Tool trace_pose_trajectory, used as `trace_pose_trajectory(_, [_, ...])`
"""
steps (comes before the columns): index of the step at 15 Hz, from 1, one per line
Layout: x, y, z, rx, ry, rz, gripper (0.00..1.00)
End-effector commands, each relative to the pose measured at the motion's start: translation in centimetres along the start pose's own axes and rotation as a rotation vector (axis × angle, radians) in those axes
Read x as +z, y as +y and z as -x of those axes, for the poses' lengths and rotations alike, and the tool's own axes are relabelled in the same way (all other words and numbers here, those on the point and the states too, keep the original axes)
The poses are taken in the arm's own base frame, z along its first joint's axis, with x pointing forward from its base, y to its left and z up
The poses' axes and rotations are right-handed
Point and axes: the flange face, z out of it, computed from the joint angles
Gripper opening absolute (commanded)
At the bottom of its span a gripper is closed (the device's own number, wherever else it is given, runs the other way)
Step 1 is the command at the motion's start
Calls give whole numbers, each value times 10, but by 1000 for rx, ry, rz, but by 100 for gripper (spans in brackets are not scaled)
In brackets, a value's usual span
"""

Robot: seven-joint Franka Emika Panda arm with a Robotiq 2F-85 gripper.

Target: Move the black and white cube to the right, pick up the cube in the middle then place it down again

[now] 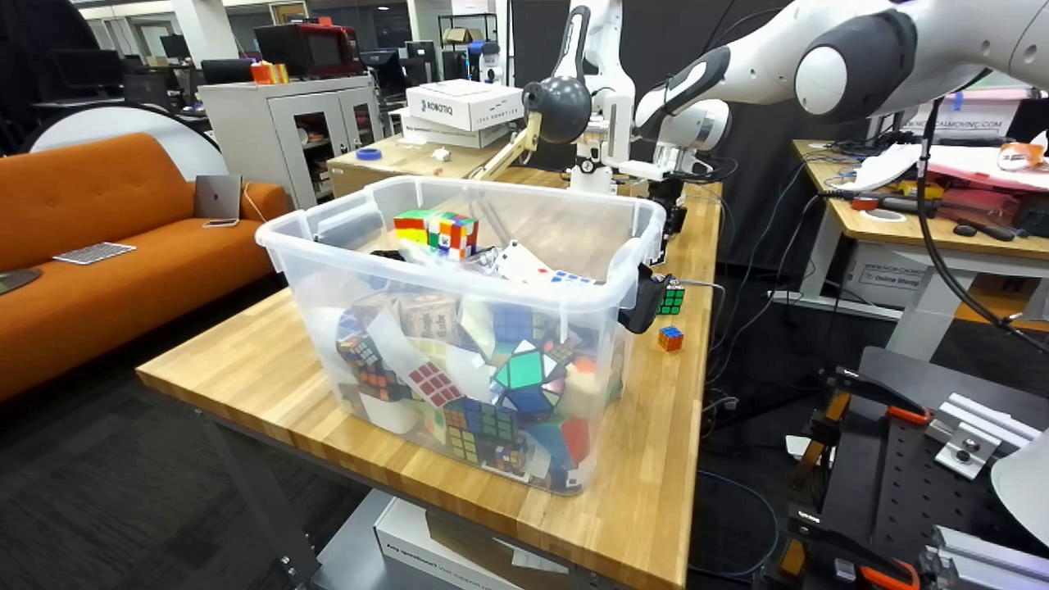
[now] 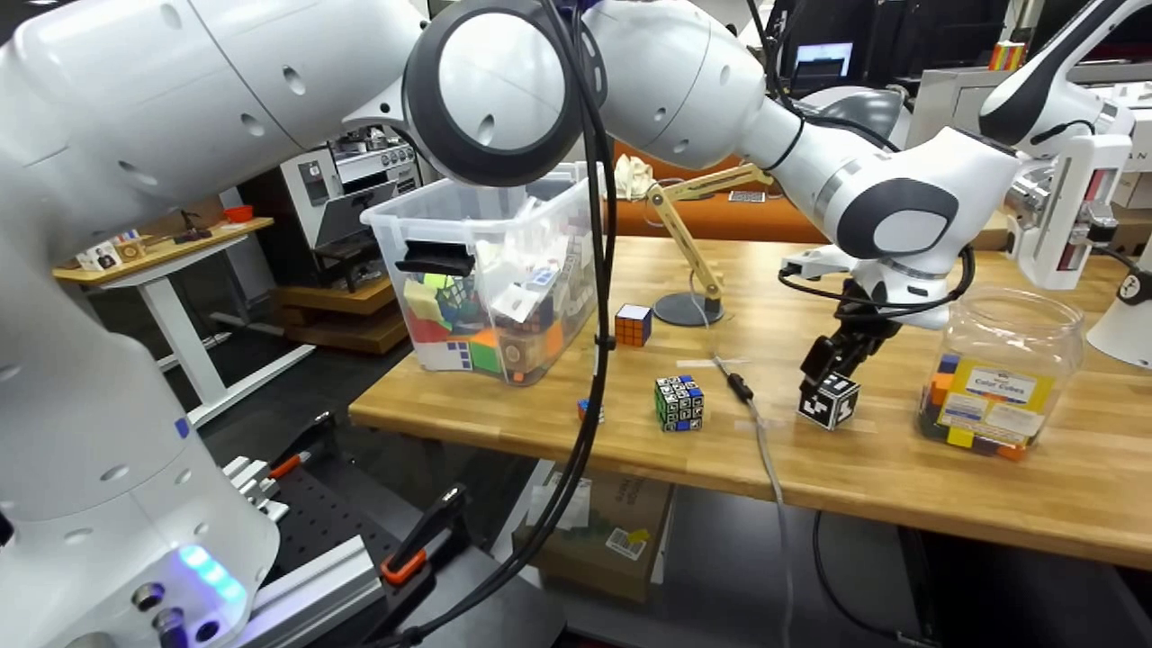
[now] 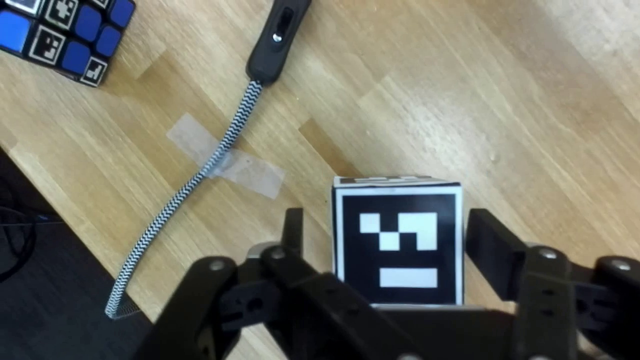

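Observation:
The black and white cube (image 2: 829, 402) sits on the table under my gripper in an exterior view. In the wrist view the cube (image 3: 400, 245) shows its patterned top face between my fingers. My gripper (image 3: 385, 237) is open around it. The left finger stands apart from the cube; the right finger is very close to its side, and I cannot tell if it touches. My gripper (image 2: 817, 382) also shows in an exterior view. A puzzle cube with blue, green and patterned tiles (image 2: 679, 403) stands left of it; its corner shows in the wrist view (image 3: 65, 37).
A lamp cable with a switch (image 2: 741, 388) runs between the two cubes, taped down. A clear jar (image 2: 1008, 387) stands right of the gripper. A clear bin (image 2: 477, 216), an orange-sided cube (image 2: 633, 326), a tiny cube (image 1: 670, 338) and a lamp (image 2: 688, 309) stand on the table.

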Motion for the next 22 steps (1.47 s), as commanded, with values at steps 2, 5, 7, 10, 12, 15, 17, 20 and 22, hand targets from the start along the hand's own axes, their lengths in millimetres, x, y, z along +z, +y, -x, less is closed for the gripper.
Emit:
trace_pose_trajectory(2, [-10,-3,1,-10,-43,19,100])
trace_pose_trajectory(5, [-25,-6,9,-46,-43,-7,100])
trace_pose_trajectory(7, [-33,-8,12,-62,-37,-18,100])
trace_pose_trajectory(10, [-43,-7,15,-106,-34,-23,100])
trace_pose_trajectory(12, [-48,-5,17,-157,-28,-17,100])
trace_pose_trajectory(15, [-62,-2,20,-261,-14,-11,100])
trace_pose_trajectory(17, [-73,2,24,-338,-20,1,100])
trace_pose_trajectory(20, [-90,10,29,-434,-2,12,100])
trace_pose_trajectory(22, [-102,16,35,-473,19,6,100])
